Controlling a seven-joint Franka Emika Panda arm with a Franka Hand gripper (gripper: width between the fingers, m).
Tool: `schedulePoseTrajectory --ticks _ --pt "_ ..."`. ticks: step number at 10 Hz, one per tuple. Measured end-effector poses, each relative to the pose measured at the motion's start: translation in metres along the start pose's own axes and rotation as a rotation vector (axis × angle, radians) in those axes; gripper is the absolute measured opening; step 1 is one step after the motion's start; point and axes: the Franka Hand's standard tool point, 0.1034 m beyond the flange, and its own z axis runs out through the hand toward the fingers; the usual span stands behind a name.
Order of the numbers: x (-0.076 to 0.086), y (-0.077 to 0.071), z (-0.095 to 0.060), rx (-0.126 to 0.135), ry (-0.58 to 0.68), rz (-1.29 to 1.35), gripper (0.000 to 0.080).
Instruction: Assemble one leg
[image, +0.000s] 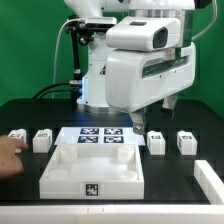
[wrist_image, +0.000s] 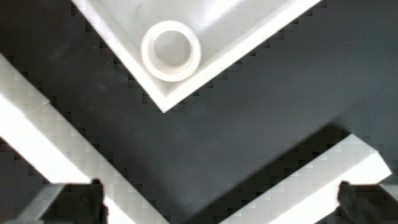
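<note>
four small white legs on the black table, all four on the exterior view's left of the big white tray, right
No: only two small white plastic oblong legs lie to the exterior view's left of the large white tray; the other two lie to its right. All four are on the black table, as the exterior view shows.

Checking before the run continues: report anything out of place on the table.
What looks like a person's hand shows at the exterior view's left edge, close to the tray, inside the arm's work area. Nothing else stands out.
</note>
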Motion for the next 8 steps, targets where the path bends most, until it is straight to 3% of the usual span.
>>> schedulePoseTrajectory --ticks 8 --pt "-0.0003 -0.0004 0.0015 0.002 -0.001 0.000 0.0650"
